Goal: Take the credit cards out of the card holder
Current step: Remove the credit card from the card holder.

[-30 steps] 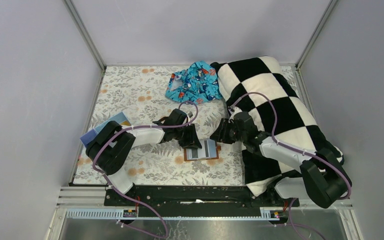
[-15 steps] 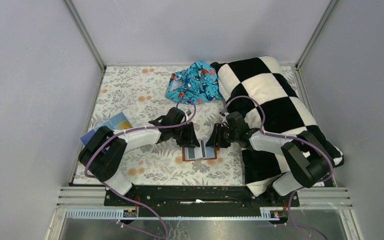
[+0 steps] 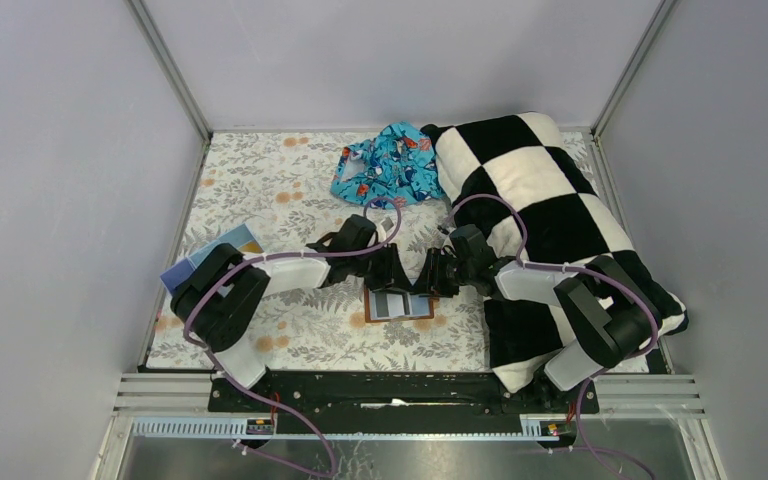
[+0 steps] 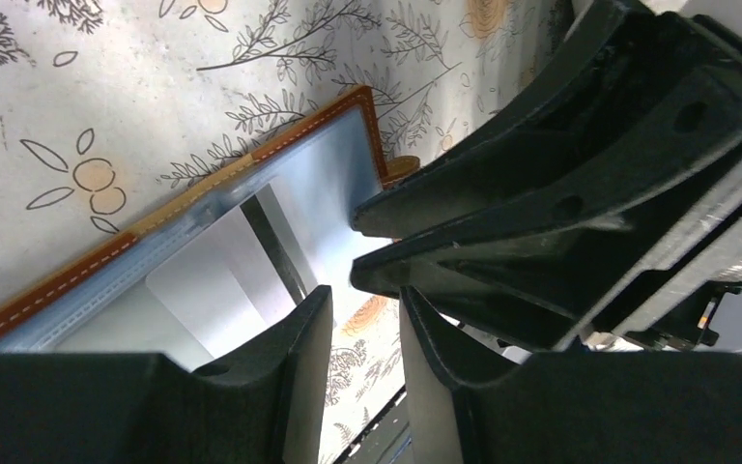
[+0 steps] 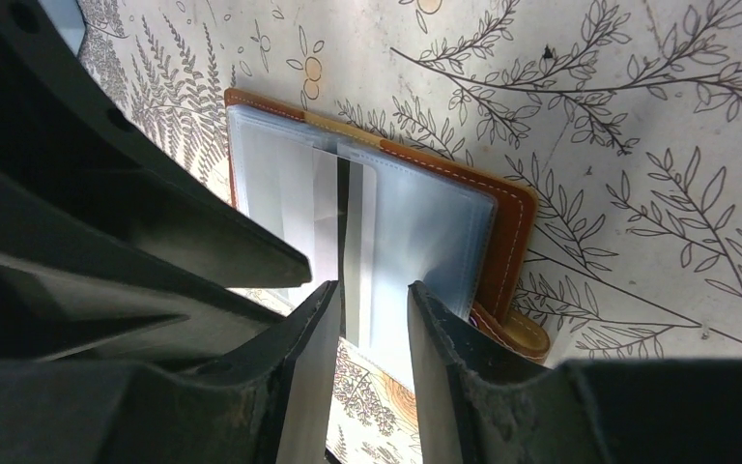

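Where the floral-printed surface runs along the left wall, a flat light-blue box with a yellow patch lies partly under the left arm. Further right, the left end effector is lowered at the left side of the small reddish-brown leather-like card holder. Its fingers stand a narrow gap apart, with only the surface showing between them, so it grips nothing.

The card holder lies open and flat near the middle of the surface, between the two end effectors, with its cloudy clear sleeves facing up. The pale blue-grey plastic credit cards sit in those sleeves, and one card with a dark stripe lies close to the centre fold. Beyond the holder, toward the far edge, a crumpled turquoise patterned cloth rests on the surface.

The right end effector is lowered at the holder's right side, facing the left one. Its fingers are parted narrowly, and the striped card's end lies in line with the gap. Whether they touch the card cannot be told.

At the far right, a large black-and-white chequered cushion covers that side of the surface, and the right arm lies across it.
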`<move>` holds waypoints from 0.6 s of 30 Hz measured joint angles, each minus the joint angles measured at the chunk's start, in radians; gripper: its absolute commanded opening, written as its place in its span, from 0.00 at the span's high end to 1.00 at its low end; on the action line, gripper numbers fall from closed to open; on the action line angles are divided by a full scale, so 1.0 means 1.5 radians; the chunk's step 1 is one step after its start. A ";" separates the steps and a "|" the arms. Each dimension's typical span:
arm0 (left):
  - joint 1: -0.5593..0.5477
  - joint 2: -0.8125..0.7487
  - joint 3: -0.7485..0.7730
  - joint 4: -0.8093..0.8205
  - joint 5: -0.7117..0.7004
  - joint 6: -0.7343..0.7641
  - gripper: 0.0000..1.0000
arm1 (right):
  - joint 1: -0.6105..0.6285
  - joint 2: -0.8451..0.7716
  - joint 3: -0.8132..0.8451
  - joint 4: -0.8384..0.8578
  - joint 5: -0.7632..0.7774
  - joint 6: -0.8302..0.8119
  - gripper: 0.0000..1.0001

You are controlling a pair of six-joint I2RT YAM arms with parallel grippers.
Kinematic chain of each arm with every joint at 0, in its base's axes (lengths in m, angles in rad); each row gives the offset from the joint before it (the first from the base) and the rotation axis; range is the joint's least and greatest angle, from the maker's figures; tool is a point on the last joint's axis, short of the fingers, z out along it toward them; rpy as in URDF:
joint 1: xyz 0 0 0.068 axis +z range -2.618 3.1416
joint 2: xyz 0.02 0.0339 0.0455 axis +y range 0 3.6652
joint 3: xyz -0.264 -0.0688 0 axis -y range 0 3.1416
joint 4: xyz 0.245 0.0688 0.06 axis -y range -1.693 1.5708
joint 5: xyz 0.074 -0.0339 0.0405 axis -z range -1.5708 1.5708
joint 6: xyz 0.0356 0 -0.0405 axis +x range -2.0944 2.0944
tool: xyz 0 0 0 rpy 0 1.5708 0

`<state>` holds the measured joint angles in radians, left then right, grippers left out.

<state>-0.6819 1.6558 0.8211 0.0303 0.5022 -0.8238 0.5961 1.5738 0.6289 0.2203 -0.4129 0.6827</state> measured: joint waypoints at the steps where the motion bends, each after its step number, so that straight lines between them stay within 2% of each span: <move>1: 0.000 0.007 -0.001 0.007 0.002 -0.001 0.65 | 0.000 0.000 0.000 0.000 0.000 0.001 0.61; 18: 0.000 0.028 -0.017 -0.009 -0.012 0.022 0.65 | -0.003 0.001 0.000 -0.007 0.015 0.005 0.62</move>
<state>-0.6819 1.6974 0.7956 0.0170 0.4847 -0.7902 0.5922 1.5749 0.6289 0.2104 -0.3908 0.6899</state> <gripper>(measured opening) 0.349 0.385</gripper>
